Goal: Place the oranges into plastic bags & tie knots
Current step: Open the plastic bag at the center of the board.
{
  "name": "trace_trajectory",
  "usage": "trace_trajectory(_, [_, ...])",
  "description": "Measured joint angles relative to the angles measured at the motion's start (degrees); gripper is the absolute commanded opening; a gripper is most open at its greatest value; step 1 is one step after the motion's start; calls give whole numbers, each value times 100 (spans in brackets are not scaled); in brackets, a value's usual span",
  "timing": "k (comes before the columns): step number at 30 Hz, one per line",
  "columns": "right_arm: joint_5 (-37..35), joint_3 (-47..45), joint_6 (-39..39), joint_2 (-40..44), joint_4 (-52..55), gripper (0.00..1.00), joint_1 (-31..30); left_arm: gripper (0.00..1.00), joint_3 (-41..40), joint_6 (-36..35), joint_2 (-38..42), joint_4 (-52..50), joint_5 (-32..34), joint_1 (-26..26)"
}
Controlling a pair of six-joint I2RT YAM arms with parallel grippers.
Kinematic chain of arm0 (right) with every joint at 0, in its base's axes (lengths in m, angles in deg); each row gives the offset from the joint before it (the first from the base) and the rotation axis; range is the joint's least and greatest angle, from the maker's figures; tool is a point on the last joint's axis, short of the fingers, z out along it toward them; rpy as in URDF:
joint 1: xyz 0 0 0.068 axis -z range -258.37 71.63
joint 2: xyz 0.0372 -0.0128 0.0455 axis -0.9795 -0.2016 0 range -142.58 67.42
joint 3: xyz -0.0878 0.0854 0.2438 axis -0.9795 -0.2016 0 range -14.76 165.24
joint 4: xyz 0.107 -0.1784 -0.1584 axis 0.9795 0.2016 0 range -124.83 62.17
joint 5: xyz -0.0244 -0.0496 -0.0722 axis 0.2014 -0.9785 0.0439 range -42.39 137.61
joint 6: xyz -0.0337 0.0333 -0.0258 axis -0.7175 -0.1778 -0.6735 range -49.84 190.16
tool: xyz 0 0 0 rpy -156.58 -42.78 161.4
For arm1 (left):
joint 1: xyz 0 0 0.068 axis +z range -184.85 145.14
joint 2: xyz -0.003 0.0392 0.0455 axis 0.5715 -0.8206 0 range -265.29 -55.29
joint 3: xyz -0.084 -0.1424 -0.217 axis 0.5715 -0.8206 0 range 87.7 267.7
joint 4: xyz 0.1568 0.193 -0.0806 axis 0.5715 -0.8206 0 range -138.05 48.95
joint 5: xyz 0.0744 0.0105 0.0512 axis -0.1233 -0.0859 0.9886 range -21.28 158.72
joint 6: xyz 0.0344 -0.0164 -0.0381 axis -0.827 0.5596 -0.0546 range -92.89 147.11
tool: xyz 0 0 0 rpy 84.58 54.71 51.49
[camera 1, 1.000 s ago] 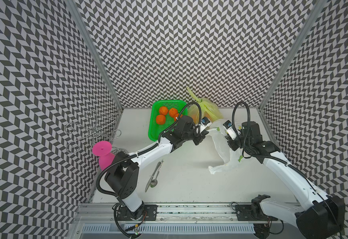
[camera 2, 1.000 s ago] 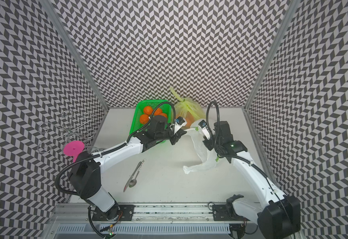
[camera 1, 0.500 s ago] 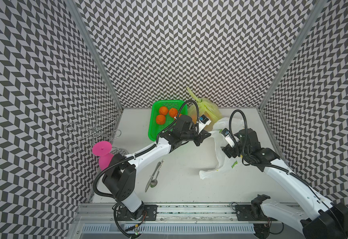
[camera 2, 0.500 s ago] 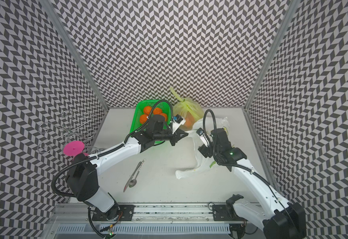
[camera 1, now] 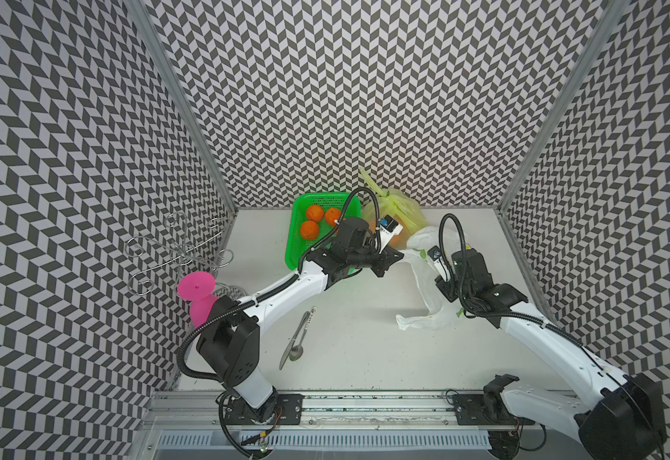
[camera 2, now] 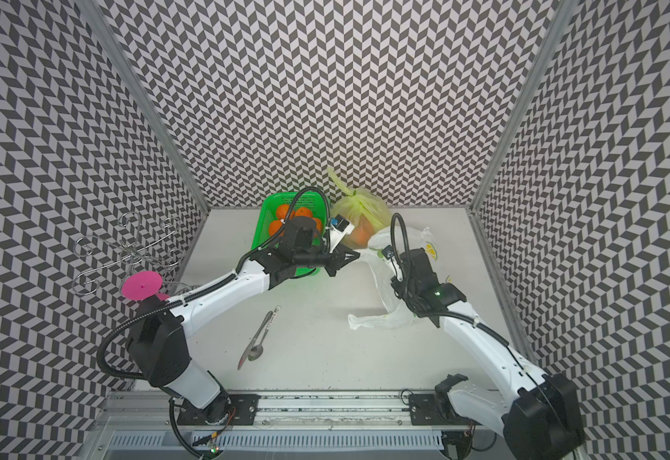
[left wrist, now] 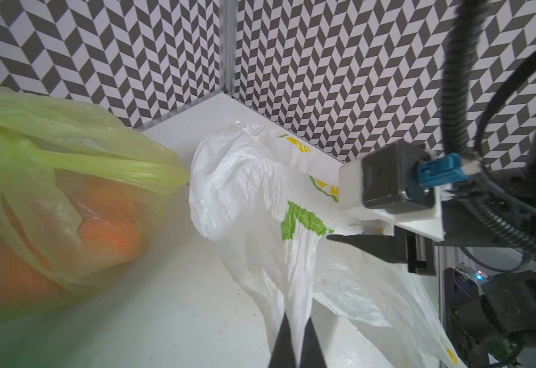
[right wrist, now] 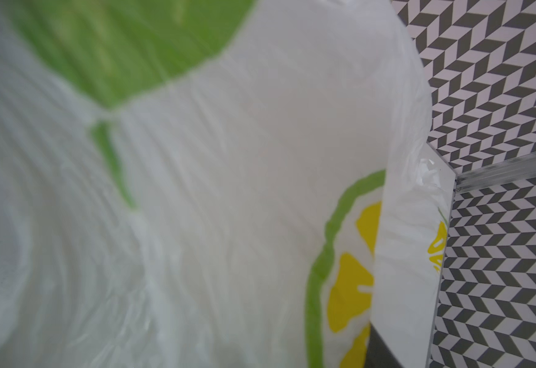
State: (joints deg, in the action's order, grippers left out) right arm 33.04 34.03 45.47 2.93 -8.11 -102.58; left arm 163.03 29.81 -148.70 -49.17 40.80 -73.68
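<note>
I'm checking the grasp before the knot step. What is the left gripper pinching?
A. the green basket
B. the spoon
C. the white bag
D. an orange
C: in the left wrist view, the left gripper has its fingertips closed on a fold of the white bag.

Basket [camera 1: 292, 239], yellow-green bag [camera 1: 402, 204] crowd rear; spoon [camera 1: 296, 352] mid-front.

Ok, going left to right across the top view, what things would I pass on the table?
Pink plastic piece → green basket → yellow-green bag → white bag. The cutlery is left out because it overlaps the basket's span.
</note>
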Motion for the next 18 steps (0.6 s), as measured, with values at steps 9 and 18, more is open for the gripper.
trace_trajectory(9, [815,820,205,-269,238,3,258,15,-33,-157,-118,-55,50,146])
trace_trajectory(18, [2284,1152,227,-588,339,0,774,66,-365,-820,251,-203,-476,570])
